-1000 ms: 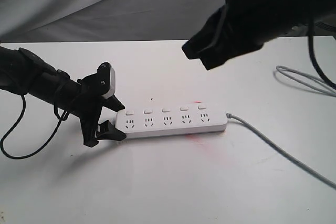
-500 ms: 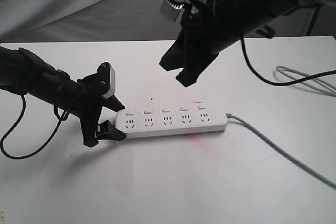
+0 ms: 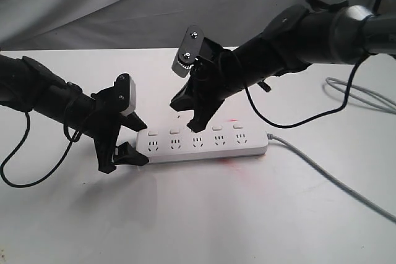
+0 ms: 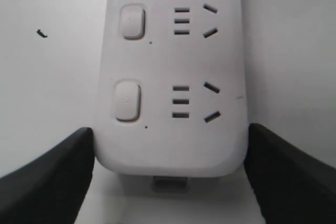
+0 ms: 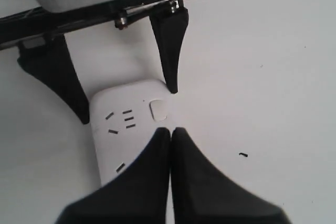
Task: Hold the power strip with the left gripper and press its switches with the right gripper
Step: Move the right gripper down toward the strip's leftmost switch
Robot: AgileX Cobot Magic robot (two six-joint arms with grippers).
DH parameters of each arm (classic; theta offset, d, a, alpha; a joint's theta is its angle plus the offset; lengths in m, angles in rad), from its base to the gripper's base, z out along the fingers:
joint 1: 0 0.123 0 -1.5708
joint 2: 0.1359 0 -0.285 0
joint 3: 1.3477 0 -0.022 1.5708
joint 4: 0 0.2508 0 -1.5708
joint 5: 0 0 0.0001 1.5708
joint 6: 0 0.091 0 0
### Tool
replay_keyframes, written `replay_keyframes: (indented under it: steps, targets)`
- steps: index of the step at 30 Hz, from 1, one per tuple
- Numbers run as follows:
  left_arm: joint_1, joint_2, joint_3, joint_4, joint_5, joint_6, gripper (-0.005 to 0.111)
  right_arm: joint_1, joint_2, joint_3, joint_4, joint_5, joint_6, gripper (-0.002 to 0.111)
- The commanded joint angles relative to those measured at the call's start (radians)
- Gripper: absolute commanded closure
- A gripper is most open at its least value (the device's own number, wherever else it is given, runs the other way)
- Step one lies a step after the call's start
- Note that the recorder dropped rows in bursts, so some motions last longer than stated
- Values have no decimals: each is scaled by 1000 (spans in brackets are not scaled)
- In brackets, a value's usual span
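Note:
The white power strip [image 3: 204,145] lies flat on the table with its row of switches [image 3: 196,130] along the far side. My left gripper [image 3: 142,143] is shut on the strip's left end, and its fingers [image 4: 52,177] press both sides of the power strip [image 4: 170,66]. My right gripper [image 3: 195,128] is shut and points down over the switch row near the middle. In the right wrist view, the right gripper [image 5: 170,130] has its tips just past the end switch [image 5: 157,110], hiding the one beside it. It is clear of the strip.
The strip's grey cord [image 3: 322,171] runs off to the right front. Another grey cable [image 3: 359,94] loops at the right edge. A loose black cable [image 3: 18,165] hangs from the left arm. A faint red smudge [image 3: 234,164] marks the table beside the strip.
The right arm has swung down and left from high above, bringing its shut gripper low over the switch row. The left gripper and the strip have not moved.

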Motion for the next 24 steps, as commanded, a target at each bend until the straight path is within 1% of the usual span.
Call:
replay_keyframes:
  steps: [1,6,14,17,19,21,24]
  targets:
    - [-3,1,-1,33,-17,9,40,3,76,-106,60,56,-33,108]
    - [-3,1,-1,33,-17,9,40,3,160,-214,66,156,-33,108]
    - [-3,1,-1,33,-17,9,40,4,193,-222,74,173,-68,108]
    - [-3,1,-1,33,-17,9,40,4,200,-222,77,217,-101,108]
    - [-3,1,-1,33,-17,9,40,4,207,-222,77,217,-107,105]
    - [-3,1,-1,33,-17,9,40,4,215,-222,108,217,-125,98]
    - [-3,1,-1,33,-17,9,40,11,230,-222,151,216,-148,86]
